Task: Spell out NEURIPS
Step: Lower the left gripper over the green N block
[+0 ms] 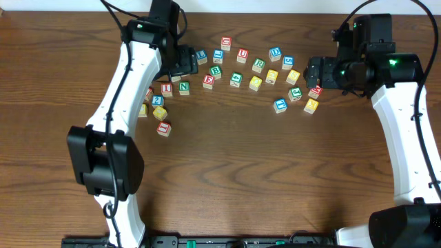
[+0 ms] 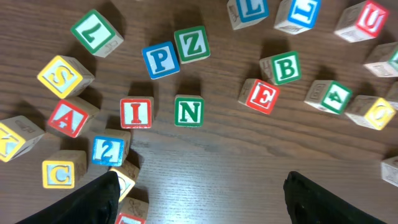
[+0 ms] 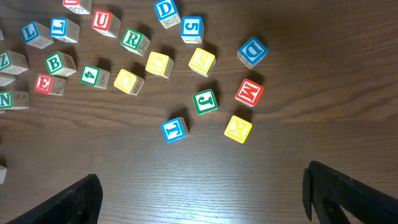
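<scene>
The left gripper (image 2: 199, 205) hangs well above the wooden table (image 2: 249, 162), its two dark fingers spread wide with nothing between them. Directly ahead sits the green N block (image 2: 188, 111). The red I block (image 2: 136, 113) is just beside it on the left, with a narrow gap between the two. Beyond them the blue P block (image 2: 160, 60) lies against a green Z block (image 2: 192, 43). The red E block (image 2: 260, 95) is off to the right, and the yellow S block (image 2: 62, 76) is far left, near a red A block (image 2: 67, 118).

The right gripper (image 3: 202, 199) is likewise spread and empty above bare wood, with a blue T block (image 3: 175, 129) nearest. Farther off in its view are the green R block (image 3: 134, 40) and the red U block (image 3: 106, 22), among the loose scatter. No letters are lined up as NEURIPS, so the spelling looks unstarted.

The N seems the likely first pick. Fingers closing around it could nudge the I, because the gap is narrow. A Z turned sideways reads like an N, so the wrong block could be taken. Many blocks lie at odd angles, and a grip across their corners could slip or twist. The arms are over opposite ends of the scatter but may crowd each other.
</scene>
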Available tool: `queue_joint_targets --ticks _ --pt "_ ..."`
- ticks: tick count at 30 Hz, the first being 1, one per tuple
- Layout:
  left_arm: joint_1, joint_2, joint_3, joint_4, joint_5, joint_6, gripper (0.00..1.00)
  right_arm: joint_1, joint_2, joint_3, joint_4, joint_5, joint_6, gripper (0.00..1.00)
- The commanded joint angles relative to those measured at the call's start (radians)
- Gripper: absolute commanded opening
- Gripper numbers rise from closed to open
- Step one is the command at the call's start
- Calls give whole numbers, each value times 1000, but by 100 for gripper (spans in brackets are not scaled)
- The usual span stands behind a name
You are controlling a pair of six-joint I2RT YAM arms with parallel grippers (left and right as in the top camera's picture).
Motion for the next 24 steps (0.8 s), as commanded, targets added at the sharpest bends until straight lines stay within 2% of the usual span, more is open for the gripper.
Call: queue_joint_targets --ticks 1,5,8,17,20,24 --pt "-3 10 2 5 -13 13 83 -9 -2 21 -1 8 11 99" --pt "-3 14 2 25 -13 16 79 -9 -2 21 -1 8 11 99" --pt "-3 23 -5 47 -13 16 71 -9 -2 21 -1 8 11 99" --pt "-3 121 -13 67 -13 16 61 -9 -2 21 -1 8 11 99" --pt "-3 158 -13 68 -13 17 53 -9 -2 21 -1 8 11 99" --pt "-3 195 -13 69 -13 36 52 -9 -2 21 -1 8 11 99"
